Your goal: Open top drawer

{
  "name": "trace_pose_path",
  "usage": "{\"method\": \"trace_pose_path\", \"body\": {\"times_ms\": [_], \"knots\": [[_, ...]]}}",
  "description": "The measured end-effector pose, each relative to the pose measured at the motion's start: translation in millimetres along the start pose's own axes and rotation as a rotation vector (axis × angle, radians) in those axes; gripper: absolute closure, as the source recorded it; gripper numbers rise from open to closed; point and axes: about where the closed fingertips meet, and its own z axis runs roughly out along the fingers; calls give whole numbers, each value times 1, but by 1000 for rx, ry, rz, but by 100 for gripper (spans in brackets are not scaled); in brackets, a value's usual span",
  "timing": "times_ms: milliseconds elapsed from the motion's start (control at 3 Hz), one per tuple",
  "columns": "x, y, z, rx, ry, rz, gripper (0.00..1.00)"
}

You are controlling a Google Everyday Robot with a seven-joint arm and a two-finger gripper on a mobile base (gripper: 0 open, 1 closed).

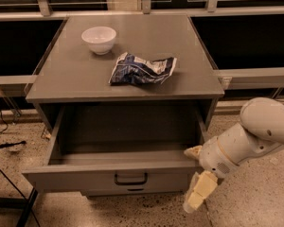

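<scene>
The top drawer [109, 176] of the grey cabinet stands pulled far out. Its deep grey box is bare inside, and its small black bar handle [130, 179] sits at the centre of the front. A lower drawer front [132, 191] peeks out just beneath it. My gripper [195, 176], with cream-coloured fingers [199, 191], is at the right end of the drawer front, one finger by the front's top corner and the other hanging lower beside it. It holds nothing. The white arm reaches in from the right.
On the cabinet top [75, 74] stand a white bowl [99, 39] at the back left and a crumpled blue chip bag [142, 69] near the middle. A railing [255, 77] runs behind. Cables and a black stand leg [19, 207] lie on the floor at left.
</scene>
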Motion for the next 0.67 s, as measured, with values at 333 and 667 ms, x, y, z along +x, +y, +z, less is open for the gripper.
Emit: {"method": "trace_pose_path", "body": {"times_ms": [333,667], "knots": [[4,19,-5,-19,55,0,0],[4,19,-5,-19,55,0,0]]}}
